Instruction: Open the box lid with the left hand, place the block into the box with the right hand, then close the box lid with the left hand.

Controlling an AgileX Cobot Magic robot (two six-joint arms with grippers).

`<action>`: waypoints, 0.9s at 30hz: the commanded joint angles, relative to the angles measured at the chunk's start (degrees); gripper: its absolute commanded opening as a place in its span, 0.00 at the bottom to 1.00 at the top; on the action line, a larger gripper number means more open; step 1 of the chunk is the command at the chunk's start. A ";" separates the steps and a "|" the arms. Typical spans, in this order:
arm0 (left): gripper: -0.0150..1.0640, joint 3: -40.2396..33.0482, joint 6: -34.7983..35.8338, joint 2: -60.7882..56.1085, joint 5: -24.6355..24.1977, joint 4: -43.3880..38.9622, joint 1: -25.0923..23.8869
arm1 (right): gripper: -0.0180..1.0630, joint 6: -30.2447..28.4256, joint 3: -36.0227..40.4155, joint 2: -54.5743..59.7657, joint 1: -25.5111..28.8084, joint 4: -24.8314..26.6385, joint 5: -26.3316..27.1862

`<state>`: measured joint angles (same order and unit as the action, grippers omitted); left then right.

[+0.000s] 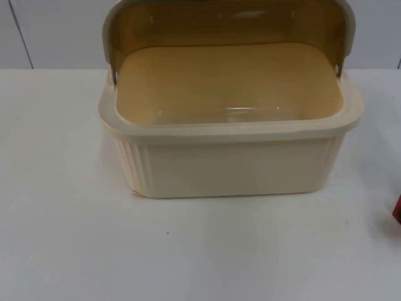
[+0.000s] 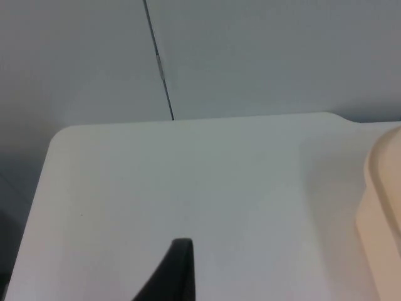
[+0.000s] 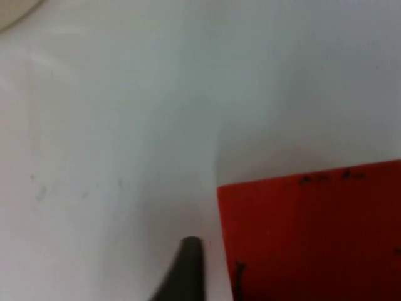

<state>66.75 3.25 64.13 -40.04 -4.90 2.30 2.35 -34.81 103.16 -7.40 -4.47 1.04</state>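
Observation:
The cream box [image 1: 232, 160] stands in the middle of the table. Its amber see-through lid [image 1: 229, 25] is swung up and back, and the inside is bare. A sliver of the red block [image 1: 397, 210] lies at the table's right edge. In the right wrist view the red block [image 3: 313, 235] is large and close, and my right gripper [image 3: 188, 273] sits right beside its edge, low over the table. My left gripper [image 2: 178, 273] hangs over bare table left of the box, whose rim [image 2: 382, 207] is a short way off.
The white table top [image 1: 69, 238] runs to a rounded far-left corner [image 2: 62, 135]. Behind it stands the grey partition wall [image 2: 250, 56] with a dark vertical seam.

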 commanded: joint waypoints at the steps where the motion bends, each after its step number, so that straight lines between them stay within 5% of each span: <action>1: 0.98 -0.23 0.23 -0.04 -0.02 -0.64 0.27 | 0.63 -0.44 -0.06 0.05 0.29 0.11 1.12; 5: 0.98 -0.23 0.23 -0.04 -0.02 -0.64 0.27 | 0.37 -0.22 -0.06 0.05 0.29 0.50 1.21; 14: 0.98 -0.23 0.23 -0.04 -0.01 -0.86 0.27 | 0.32 0.87 -0.06 -1.55 0.29 0.77 -1.04; 17: 0.98 -0.23 0.23 -0.04 -0.01 -0.86 0.27 | 0.20 0.87 -0.06 -2.88 0.29 0.77 -1.65; 19: 0.98 -0.23 0.23 -0.04 -0.01 -0.86 0.27 | 0.02 1.80 -0.06 -5.16 0.29 0.77 -2.44; 27: 0.98 -0.23 0.23 -0.04 -0.01 -0.86 0.27 | 0.02 2.57 -3.13 -21.96 0.29 0.55 -10.01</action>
<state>66.75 3.25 64.13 -40.07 -5.32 2.30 4.73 -35.82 86.93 -7.40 -3.81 -6.25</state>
